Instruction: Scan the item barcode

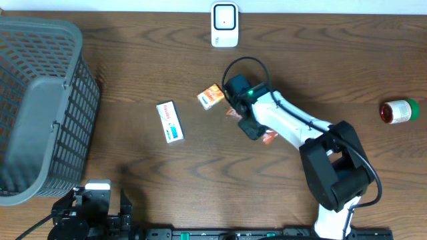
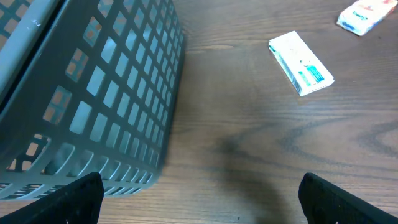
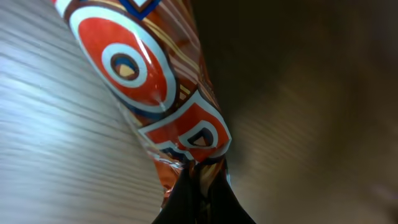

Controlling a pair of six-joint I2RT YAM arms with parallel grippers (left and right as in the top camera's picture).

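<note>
A red, glossy snack packet printed with white and blue rings fills the right wrist view. My right gripper is shut on its crimped end. From overhead that gripper sits low over the table's middle, with the packet's orange ends showing beside it. A white barcode scanner stands at the far edge, apart from the packet. My left gripper is open at the near left with nothing between its fingers; overhead it shows as the left gripper.
A large grey mesh basket fills the left side. A white and teal box and a small orange and white box lie mid-table. A red bottle with a green cap lies at the far right.
</note>
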